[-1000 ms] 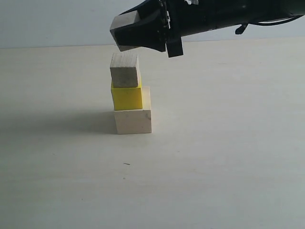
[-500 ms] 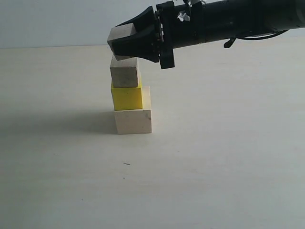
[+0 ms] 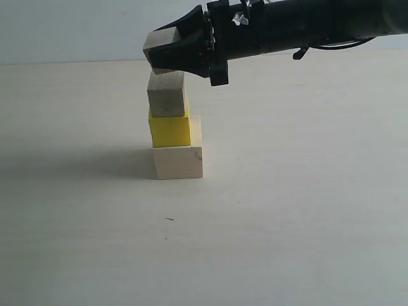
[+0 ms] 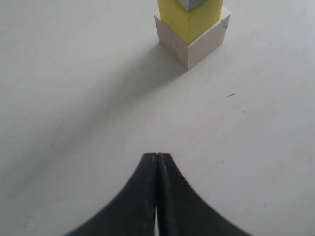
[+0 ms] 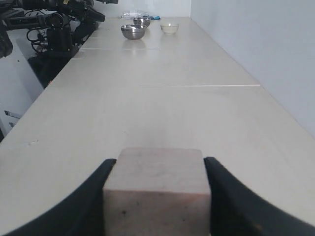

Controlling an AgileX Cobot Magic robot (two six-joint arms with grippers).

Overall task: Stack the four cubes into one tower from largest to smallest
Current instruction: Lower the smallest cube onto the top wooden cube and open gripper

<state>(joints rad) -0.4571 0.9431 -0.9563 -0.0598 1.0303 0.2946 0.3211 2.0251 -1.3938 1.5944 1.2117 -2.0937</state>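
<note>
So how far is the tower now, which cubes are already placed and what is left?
Three levels look done: large wood cube at the bottom, yellow cube on it, medium wood cube on top. In hand: the right gripper holds the small wood cube just over the medium one; whether they touch is unclear. Remaining: seat it and release. The left gripper is shut, empty, away from the cubes.

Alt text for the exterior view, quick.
The right pincer holds the small wood cube directly over the medium wood cube, which sits on the yellow cube atop the large wood cube on a pale table.
</note>
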